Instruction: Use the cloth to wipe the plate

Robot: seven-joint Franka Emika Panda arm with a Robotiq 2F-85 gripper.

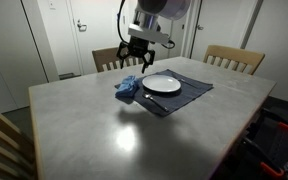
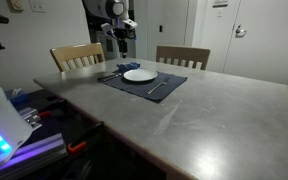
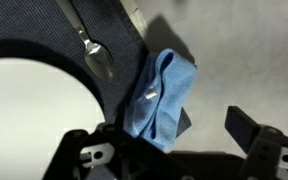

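A crumpled blue cloth lies on the left edge of a dark placemat, beside a white plate. In the wrist view the cloth lies right of the plate, partly on the mat and partly on the grey table. My gripper hangs above the cloth, open and empty. In the wrist view the gripper has its jaws spread and the cloth's lower end lies between them. In an exterior view the plate and gripper show at the table's far side.
A spoon and another utensil lie on the placemat next to the cloth. Two wooden chairs stand behind the table. The grey table top stretches forward. Equipment stands beside the table.
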